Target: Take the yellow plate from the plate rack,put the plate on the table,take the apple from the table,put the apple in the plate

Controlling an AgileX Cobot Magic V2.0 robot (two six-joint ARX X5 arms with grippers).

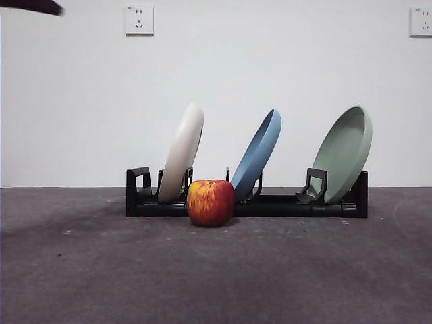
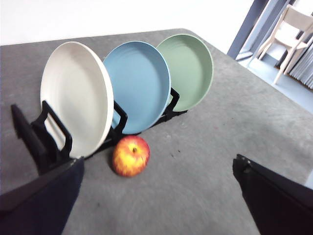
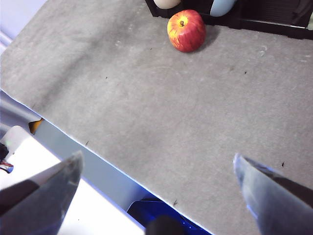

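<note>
Three plates stand tilted in the plate rack at the far side of the desk, and none of the four steps of the job is yet done. The yellow plate, cream in colour, leans in the slot at one end of the rack, with the blue plate in the middle and the pale green plate at the other end. The apple sits on the desk just in front of the rack, between the cream and blue plates, its stem up.

The left tool hovers above the desk facing the rack, released, its jaws spread wide and empty, the cream plate and the apple both ahead of it. The right tool hangs near the desk's front edge, well apart from the apple, likewise spread and holding nothing. One dark arm tip shows at a top corner of the front view.

All remains to be done: lifting the cream plate out of its slot, laying it flat on the desk, picking up the apple and setting it in the plate. By its position, the left arm looks the likelier to make the first reach.
</note>
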